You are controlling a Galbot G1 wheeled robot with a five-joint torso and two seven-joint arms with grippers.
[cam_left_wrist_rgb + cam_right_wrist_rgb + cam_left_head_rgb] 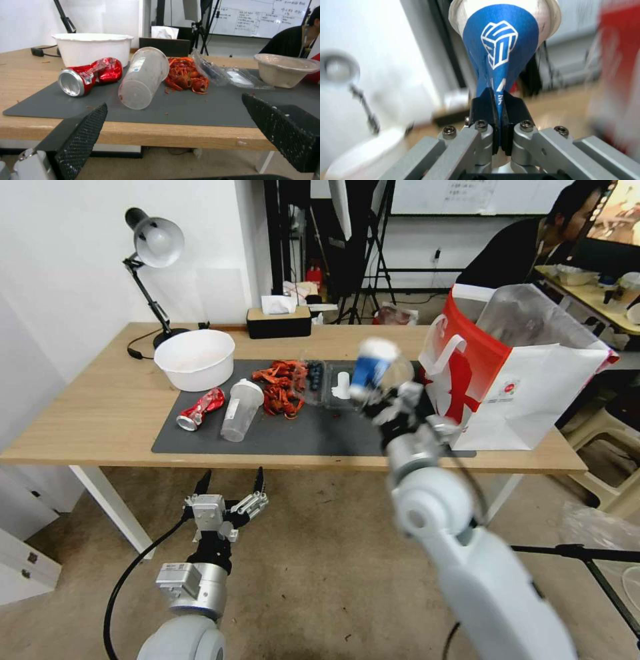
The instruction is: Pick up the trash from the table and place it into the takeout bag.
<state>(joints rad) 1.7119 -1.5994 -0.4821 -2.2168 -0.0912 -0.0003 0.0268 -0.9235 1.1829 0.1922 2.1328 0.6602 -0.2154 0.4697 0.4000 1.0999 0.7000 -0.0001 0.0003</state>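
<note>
My right gripper (375,397) is shut on the blue-and-white paper cup (371,367), squeezing its lower part flat (501,42), and holds it above the table (100,413), just left of the takeout bag (513,380). On the grey mat (300,437) lie a crushed red can (200,410), a clear shaker cup (240,409) on its side and a heap of red-orange scraps (283,385). The left wrist view shows the can (88,75), the shaker cup (143,77) and a beige bowl (283,70). My left gripper (230,483) hangs open just in front of the table's front edge, facing them.
A large white bowl (195,359) stands at the mat's back left, with a desk lamp (153,247) behind it. A black tissue box (279,320) sits at the table's far edge. A clear plastic clamshell (327,380) lies mid-mat. A person sits behind the bag.
</note>
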